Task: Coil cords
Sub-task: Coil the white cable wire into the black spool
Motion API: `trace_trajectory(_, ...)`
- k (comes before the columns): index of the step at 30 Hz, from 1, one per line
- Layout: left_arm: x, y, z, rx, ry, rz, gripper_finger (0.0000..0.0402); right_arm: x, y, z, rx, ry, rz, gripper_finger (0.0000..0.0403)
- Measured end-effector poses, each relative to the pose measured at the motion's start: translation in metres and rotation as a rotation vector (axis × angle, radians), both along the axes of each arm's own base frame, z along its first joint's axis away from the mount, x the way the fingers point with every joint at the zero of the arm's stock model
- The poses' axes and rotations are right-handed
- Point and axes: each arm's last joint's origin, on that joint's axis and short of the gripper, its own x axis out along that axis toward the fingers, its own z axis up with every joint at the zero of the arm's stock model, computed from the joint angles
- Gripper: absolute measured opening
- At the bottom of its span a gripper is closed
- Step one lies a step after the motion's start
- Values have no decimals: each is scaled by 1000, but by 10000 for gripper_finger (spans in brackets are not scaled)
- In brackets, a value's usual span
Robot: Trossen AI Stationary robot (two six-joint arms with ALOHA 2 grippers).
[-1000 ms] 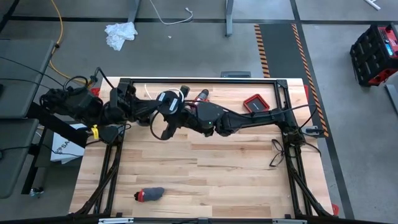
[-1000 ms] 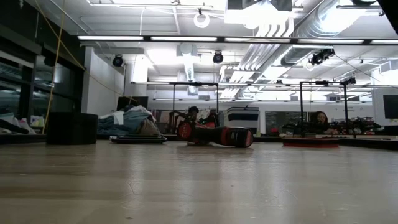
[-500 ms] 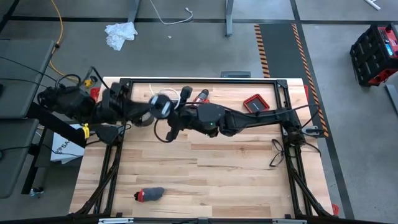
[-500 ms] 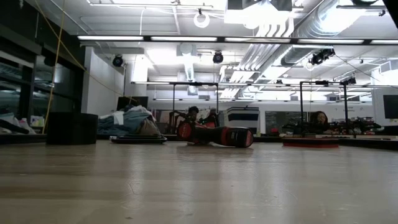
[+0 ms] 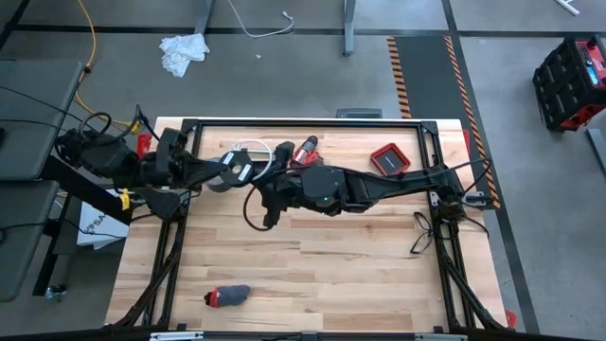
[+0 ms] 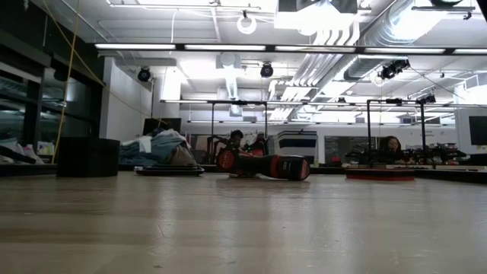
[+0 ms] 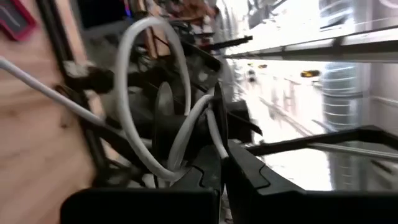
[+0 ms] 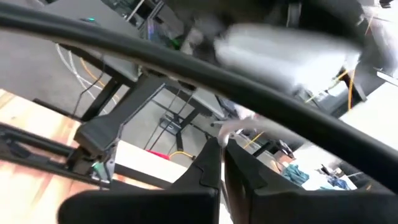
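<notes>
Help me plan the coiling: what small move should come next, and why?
Probably the left end effector should turn another loop. It is shut on the black disc, the white cable already curved into a partial loop, while the right end effector, also shut, hangs nearby over the table.

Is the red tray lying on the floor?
No, the red tray sits on the table, near its far edge.

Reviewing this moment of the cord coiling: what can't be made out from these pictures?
- High view: where the white cable runs past the disc; the arms cover it.
- Left wrist view: the left gripper is shut on the disc, but the cable hides part of it.
- Right wrist view: what the shut right gripper pinches; motion blur smears it.
- Low view: neither arm nor cable shows.
</notes>
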Motion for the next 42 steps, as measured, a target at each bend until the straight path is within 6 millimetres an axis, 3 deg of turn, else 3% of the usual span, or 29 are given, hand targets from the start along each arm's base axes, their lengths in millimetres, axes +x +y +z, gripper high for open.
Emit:
trace_trajectory(9,-11,7,-7,33,75,26,0,-9,3,6,2,26,-13,0)
trace_trajectory(21,-17,16,-18,69,189,38,0,-14,13,-1,6,109,9,0)
trace_trajectory(28,-31,24,-29,109,295,43,0,-24,6,5,100,120,-15,0)
trace_trajectory(42,-53,35,-16,240,275,45,0,-28,6,-5,228,185,-29,0)
